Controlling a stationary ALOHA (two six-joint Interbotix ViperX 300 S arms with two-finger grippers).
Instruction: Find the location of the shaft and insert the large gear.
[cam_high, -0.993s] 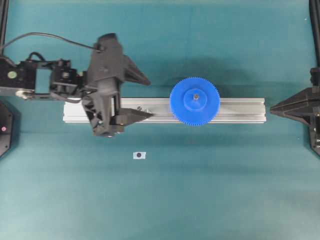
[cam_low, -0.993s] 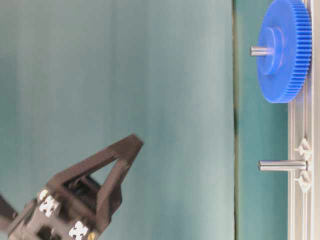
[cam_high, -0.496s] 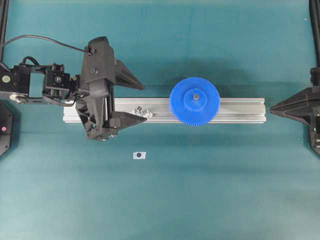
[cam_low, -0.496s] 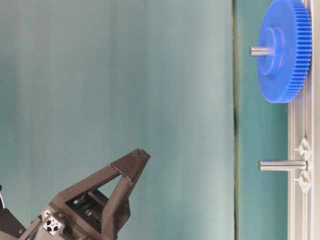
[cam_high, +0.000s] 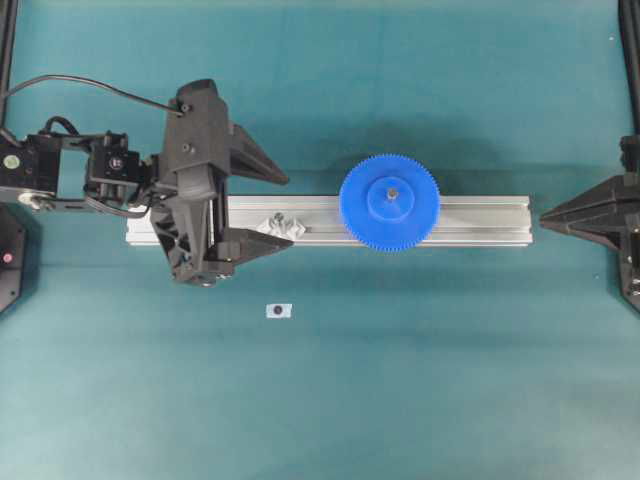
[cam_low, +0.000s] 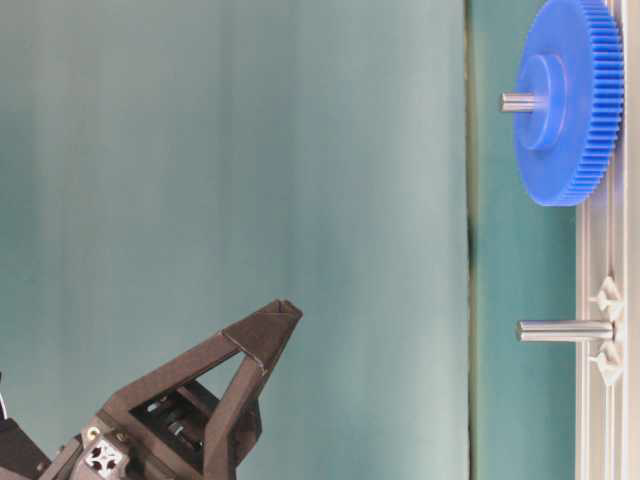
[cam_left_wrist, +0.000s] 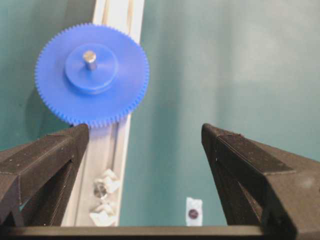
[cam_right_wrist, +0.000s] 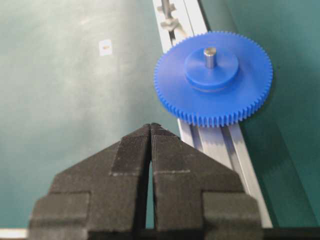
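The large gear (cam_high: 365, 215), a bright blue toothed disc, lies flat on the aluminium rail (cam_high: 480, 220). The shaft (cam_high: 391, 192) passes through its hub, and the grey tip sticks out of the hub (cam_low: 520, 101) (cam_left_wrist: 90, 59) (cam_right_wrist: 209, 56). My left gripper (cam_high: 290, 209) is open over the rail's left part, well clear of the gear (cam_left_wrist: 75, 100), with nothing between its fingers (cam_left_wrist: 145, 130). My right gripper (cam_high: 545, 217) is shut and empty off the rail's right end, pointing at the gear (cam_right_wrist: 215, 95), its tips (cam_right_wrist: 151, 126) pressed together.
A second bare pin (cam_high: 280, 221) with whitish brackets stands on the rail between my left fingers (cam_low: 560, 330) (cam_left_wrist: 100, 189). A small white tag with a dark dot (cam_high: 279, 311) lies on the teal mat in front of the rail.
My left gripper has drawn back to the left, away from the gear, still open. The gear and the right gripper have not moved.
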